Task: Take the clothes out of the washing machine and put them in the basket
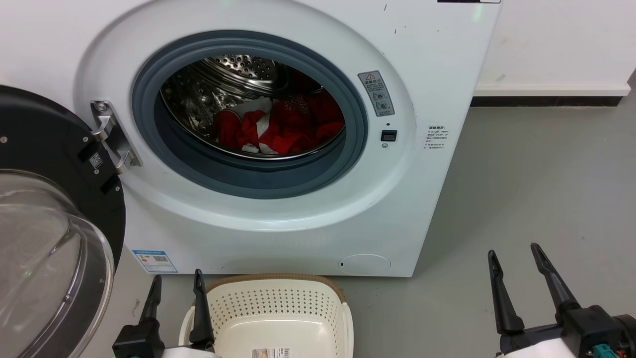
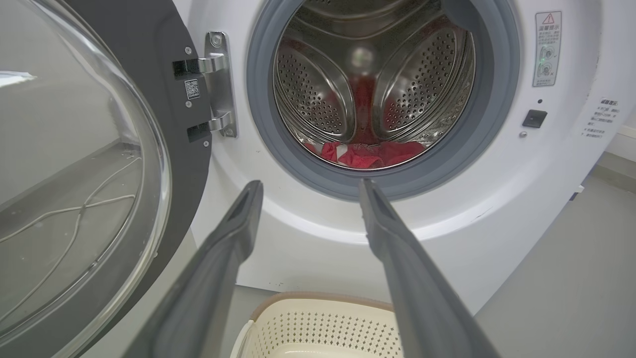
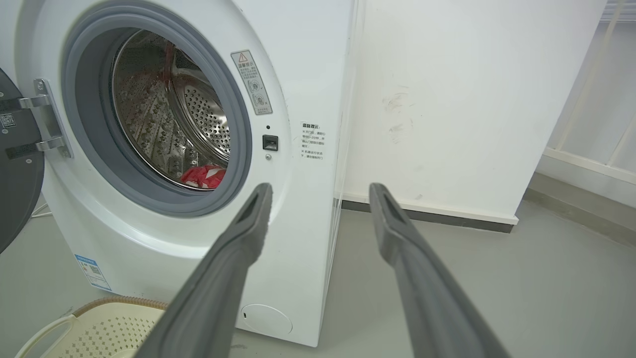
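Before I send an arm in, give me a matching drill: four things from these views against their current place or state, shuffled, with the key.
Things
1. bright-red clothes with white trim
2. cream perforated plastic basket
3. black-framed round glass door
4. right gripper, long dark fingers

Place or state
A. swung open at the robot's left
B. open, holding nothing
C. lying inside the shiny perforated steel drum
D. no clothes in it, on the grey floor before the white washing machine

Pairs: 1-C, 2-D, 3-A, 4-B
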Motion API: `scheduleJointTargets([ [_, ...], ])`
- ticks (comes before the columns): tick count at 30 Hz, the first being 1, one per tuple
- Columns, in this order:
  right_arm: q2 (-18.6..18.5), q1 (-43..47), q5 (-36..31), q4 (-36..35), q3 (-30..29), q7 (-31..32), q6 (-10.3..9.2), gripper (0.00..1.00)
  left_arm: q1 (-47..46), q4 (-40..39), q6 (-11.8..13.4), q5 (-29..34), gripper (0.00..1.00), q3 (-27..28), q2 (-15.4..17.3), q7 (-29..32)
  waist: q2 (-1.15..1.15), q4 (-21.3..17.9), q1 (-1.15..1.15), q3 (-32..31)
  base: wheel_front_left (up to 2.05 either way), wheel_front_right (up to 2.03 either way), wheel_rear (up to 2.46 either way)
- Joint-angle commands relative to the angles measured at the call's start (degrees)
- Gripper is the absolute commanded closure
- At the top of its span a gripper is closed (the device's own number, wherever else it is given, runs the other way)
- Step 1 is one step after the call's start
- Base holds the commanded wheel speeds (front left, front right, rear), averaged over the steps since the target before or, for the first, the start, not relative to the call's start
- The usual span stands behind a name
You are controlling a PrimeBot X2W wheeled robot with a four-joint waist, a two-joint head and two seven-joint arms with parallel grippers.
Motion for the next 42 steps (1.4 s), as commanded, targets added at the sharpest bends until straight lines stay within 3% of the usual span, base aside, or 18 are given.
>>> scheduleJointTargets([
  [1, -0.1, 0.3, 0.4, 0.1, 0.0, -0.1, -0.02, 0.00, 0.3, 0.1, 0.2, 0.5, 0.00, 0.1, 0.1, -0.4, 0.00, 0.0, 0.00, 0.0, 0.00, 0.00, 0.00],
  [9, -0.1, -0.8, 0.6, -0.1, -0.1, -0.1, -0.02, 0.00, -3.3, 0.9, -0.8, 1.1, 0.00, 0.6, 0.1, -0.4, 0.00, -0.3, 0.00, 1.0, 0.00, 0.00, 0.00],
  [18, -0.1, -4.2, 0.7, -1.4, 0.8, -0.1, -0.02, 0.00, -16.3, 6.8, -5.4, 3.7, 0.00, 3.3, 0.6, -0.3, 0.00, -2.8, 0.00, 6.3, 0.00, 0.00, 0.00],
  [30, 0.0, -13.0, 2.1, -3.5, 1.5, -0.1, -0.03, 0.00, -44.9, 22.2, -9.6, 7.1, 0.00, 4.2, 7.7, -0.3, 0.00, -7.9, 0.00, 20.9, 0.00, 0.00, 0.00],
  [42, 0.0, -19.3, 5.7, -5.1, 2.0, -0.1, -0.03, 0.00, -65.9, 38.4, -10.4, 8.8, 0.00, 2.3, 13.2, -0.3, 0.00, -13.4, 0.00, 33.4, 0.00, 0.00, 0.00],
])
